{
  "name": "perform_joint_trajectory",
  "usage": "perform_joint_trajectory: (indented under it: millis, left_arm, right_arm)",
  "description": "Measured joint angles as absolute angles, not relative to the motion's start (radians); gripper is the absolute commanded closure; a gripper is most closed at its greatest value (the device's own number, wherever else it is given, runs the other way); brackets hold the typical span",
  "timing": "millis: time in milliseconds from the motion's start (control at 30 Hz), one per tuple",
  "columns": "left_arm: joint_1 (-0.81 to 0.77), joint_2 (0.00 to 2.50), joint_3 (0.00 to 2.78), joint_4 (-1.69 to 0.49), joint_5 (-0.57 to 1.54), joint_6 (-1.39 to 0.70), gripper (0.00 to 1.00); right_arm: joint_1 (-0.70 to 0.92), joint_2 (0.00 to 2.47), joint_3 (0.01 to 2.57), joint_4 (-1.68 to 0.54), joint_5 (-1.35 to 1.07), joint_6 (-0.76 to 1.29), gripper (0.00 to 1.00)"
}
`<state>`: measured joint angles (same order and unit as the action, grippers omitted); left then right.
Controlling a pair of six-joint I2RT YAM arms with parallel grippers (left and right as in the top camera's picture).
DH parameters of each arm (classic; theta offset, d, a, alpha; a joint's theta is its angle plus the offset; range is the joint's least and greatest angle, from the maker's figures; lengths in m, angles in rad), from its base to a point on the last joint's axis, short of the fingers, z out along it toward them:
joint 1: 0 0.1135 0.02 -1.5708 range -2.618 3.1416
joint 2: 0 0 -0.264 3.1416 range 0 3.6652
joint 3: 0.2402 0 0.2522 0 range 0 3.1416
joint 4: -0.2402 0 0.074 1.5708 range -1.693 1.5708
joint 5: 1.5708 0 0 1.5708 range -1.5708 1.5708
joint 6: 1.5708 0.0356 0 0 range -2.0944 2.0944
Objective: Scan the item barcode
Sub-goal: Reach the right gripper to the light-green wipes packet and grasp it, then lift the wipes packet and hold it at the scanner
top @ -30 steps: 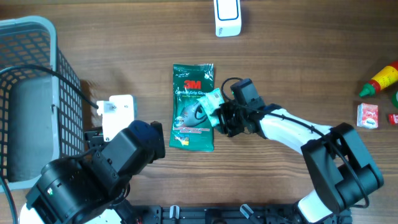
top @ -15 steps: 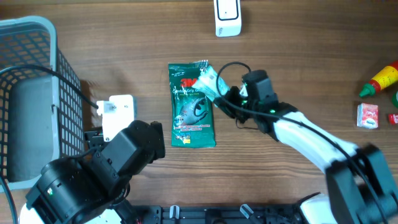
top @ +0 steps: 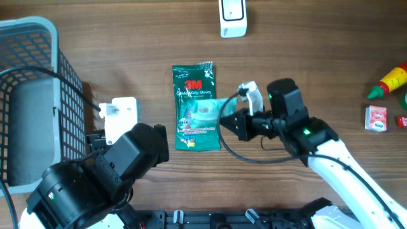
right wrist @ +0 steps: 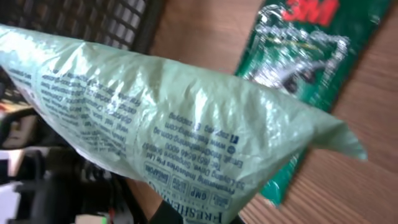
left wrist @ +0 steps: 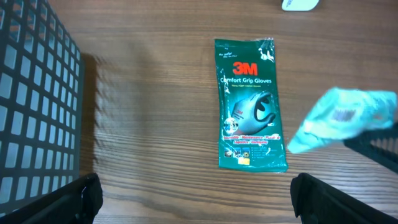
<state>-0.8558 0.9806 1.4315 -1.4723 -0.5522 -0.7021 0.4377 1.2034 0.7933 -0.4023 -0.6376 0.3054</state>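
Observation:
My right gripper is shut on a pale green printed packet and holds it off the table, above the lower half of a green 3M gloves pack. In the right wrist view the packet fills the frame, its print upside down, with the gripper pinching its lower edge. The gloves pack lies flat in the left wrist view, and the packet hangs to its right with a small barcode patch showing. My left gripper stands wide open over bare wood, holding nothing.
A grey wire basket fills the left side. A white device with a cable beside it is the camera on my left gripper. Another white device stands at the far edge. A sauce bottle and a small red-and-white box sit at the right.
The right gripper has closed fully on the packet and lifted it. The packet now hangs over the gloves pack's lower half. The left arm has not moved.

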Motion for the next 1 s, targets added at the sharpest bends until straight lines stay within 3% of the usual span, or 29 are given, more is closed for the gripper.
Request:
perform_joint_trajectory:
  millis: [433,600,733,1000]
  left_arm:
    - [-0.856,0.981,1.431,-1.473,-0.552,-0.702,0.0]
    - [-0.856,0.981,1.431,-1.473,-0.552,-0.702,0.0]
    - [-0.855,0.981,1.431,-1.473,-0.552,-0.702,0.0]
    - [-0.855,0.981,1.431,-1.472,-0.552,-0.702,0.0]
  right_arm:
    - [0.437,1.101,0.793,-0.479,-0.536,0.316,0.95]
    - [0.44,1.102,0.793,-0.447,-0.249,0.316,0.95]
    - [0.439,1.138,0.793,-0.275,0.079,0.261,0.96]
    - [0.44,1.388,0.795,0.296,0.411,-0.029,0.96]
